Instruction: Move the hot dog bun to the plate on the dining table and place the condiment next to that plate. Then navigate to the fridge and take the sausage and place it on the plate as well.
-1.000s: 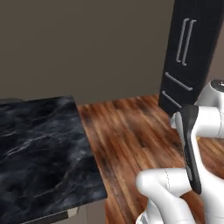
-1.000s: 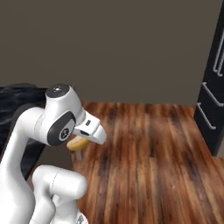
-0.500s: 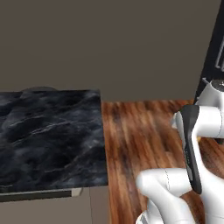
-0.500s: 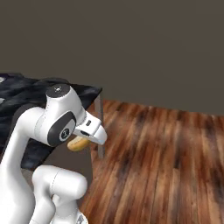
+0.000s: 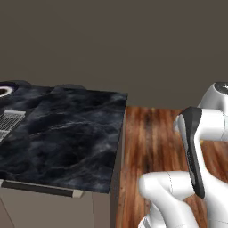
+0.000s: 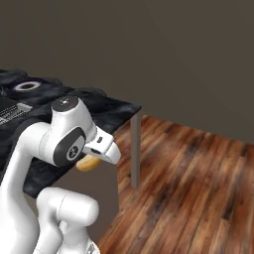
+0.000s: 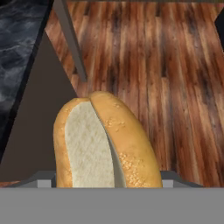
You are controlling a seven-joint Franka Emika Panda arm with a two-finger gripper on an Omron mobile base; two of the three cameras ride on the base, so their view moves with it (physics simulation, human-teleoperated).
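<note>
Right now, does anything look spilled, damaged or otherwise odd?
Nothing stands out. The hot dog bun sits whole in the gripper, above bare wooden floor, with the dark marble counter beside it unmarked.

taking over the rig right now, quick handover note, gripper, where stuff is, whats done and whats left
Gripper: shut on the hot dog bun, carried above the wood floor.
Black marble table is ahead to the left; no plate, condiment or fridge in sight.
Done: bun picked up.
Left: set bun on the plate, put the condiment beside it, drive to the fridge, fetch the sausage, put it on the plate.
</note>
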